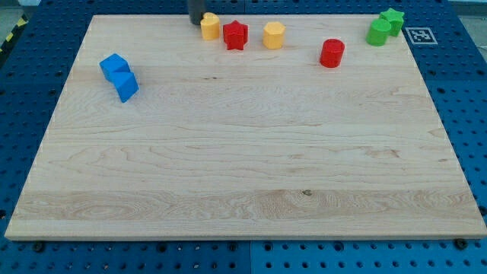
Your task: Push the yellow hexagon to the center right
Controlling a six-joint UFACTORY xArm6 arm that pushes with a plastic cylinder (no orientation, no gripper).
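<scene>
Pale wood fills most of the view: the tabletop [243, 175] is bare across its whole near half and middle, so you have a clear lane to the center right with nothing parked in it.

Going farther, at the view's left sit two blue blocks [119, 77], touching each other, one squarish, the nearer one triangular, well apart from everything else and off any likely path.

Farther still, along the top edge, you get a row. The red cylinder [332, 53] sits toward the right and a little nearer than the rest. Then the yellow hexagon [274, 35], your task block, sits top center, slightly right of the middle. Just to its left, very close, is the red star [235, 36]. Left of that is another yellow block [210, 26], rounded, shape hard to call. At the top right corner two green blocks [384, 27] huddle together, one star-like.

My tip [197, 21] is at the very top, just left of that rounded yellow block, near or touching it; you can't tell which. There are no jaws on this rig, only a rod, so nothing is held and no opening to report.

Judgement: the hexagon is not yet started. The tip is on the left side, the right one to push from, but with two blocks between. The red cylinder stands close to the line toward center right, so you risk clipping it.
</scene>
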